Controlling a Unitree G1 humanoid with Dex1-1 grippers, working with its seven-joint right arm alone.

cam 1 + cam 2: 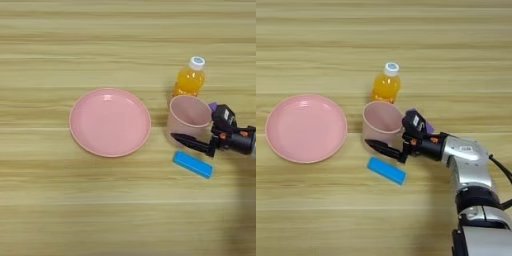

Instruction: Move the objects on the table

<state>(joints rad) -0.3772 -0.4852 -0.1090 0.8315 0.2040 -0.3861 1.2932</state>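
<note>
A large round pink plate [110,122] lies left of centre on the table [100,210]. Right of it a pink cup [189,119] stands upright, with a small orange-juice bottle [190,77], white-capped, just behind it. My right gripper [386,131] comes in from the right at the cup's right side and is partly closed. Its long lower finger [383,147] lies along the cup's front wall. The other finger [413,121] is hidden behind the cup, and whether either one touches the cup is unclear. The silver forearm [468,160] trails off to the lower right.
A flat blue block [193,164] lies just in front of the gripper's lower finger. A bit of a small purple stick [212,106] shows behind the gripper, mostly hidden by it.
</note>
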